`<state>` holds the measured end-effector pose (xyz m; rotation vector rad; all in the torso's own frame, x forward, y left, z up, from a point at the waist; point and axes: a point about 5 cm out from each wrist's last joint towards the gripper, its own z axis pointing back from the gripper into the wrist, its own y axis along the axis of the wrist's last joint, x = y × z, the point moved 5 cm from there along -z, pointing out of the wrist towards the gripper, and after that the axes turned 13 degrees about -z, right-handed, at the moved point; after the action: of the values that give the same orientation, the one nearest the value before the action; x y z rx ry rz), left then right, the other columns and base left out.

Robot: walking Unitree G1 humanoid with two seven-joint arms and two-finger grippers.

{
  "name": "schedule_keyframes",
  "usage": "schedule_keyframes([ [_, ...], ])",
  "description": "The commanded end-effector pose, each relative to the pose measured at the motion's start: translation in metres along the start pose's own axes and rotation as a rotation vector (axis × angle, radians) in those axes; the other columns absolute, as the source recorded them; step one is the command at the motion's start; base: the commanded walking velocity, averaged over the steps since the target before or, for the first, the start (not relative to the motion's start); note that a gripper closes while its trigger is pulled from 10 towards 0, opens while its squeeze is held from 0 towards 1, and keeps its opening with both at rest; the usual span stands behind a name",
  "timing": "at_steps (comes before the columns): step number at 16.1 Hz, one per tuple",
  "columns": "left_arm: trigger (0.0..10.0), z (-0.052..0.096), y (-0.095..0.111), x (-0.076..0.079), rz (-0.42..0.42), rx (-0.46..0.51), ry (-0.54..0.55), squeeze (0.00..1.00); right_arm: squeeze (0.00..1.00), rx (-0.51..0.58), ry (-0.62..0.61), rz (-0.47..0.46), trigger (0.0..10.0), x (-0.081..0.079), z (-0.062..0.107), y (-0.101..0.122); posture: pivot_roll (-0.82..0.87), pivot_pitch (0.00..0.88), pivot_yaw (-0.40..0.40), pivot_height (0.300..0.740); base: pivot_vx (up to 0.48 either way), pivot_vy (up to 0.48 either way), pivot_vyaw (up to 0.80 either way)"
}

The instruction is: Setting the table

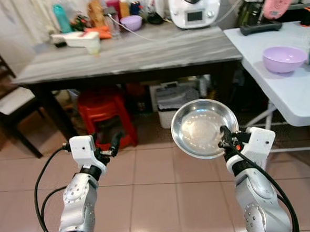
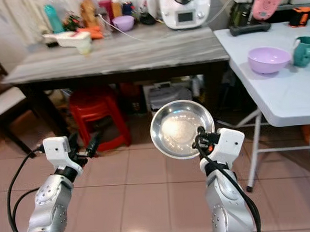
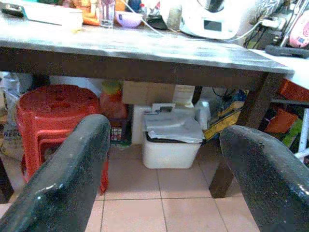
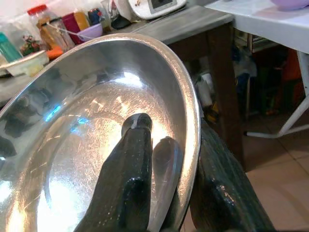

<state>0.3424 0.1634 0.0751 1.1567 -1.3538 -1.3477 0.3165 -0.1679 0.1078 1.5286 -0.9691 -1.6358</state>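
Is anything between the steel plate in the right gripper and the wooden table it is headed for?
Nothing visible. The right gripper holds the steel plate by its rim over bare floor, and the near part of the wooden table is bare; clutter sits along its far edge.

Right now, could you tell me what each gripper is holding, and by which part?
The right gripper pinches the round shiny steel plate by its rim, one finger inside, one behind. The left gripper is open, holding nothing.
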Motion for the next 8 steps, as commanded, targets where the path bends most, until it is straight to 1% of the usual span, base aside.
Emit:
schedule_keyframes([
  [1,10.0,0.002,0.003,0.001,-0.016,0.017,-0.003,0.0,0.0,0.026,0.002,0.005,10.0,-0.001,-0.001,0.006,-0.09,0.0,0.107,0.74,0.0,0.0,0.0],
  [4,10.0,0.006,0.003,0.01,0.013,0.03,-0.043,0.0,0.0,0.022,0.005,0.017,10.0,0.001,0.0,0.005,-0.09,0.0,0.107,0.74,0.321,0.0,0.0],
  [8,10.0,0.008,0.001,0.016,0.019,0.03,-0.057,0.0,0.0,0.02,0.021,0.022,10.0,-0.001,0.001,0.004,-0.09,0.0,0.107,0.74,0.386,0.0,0.0],
])
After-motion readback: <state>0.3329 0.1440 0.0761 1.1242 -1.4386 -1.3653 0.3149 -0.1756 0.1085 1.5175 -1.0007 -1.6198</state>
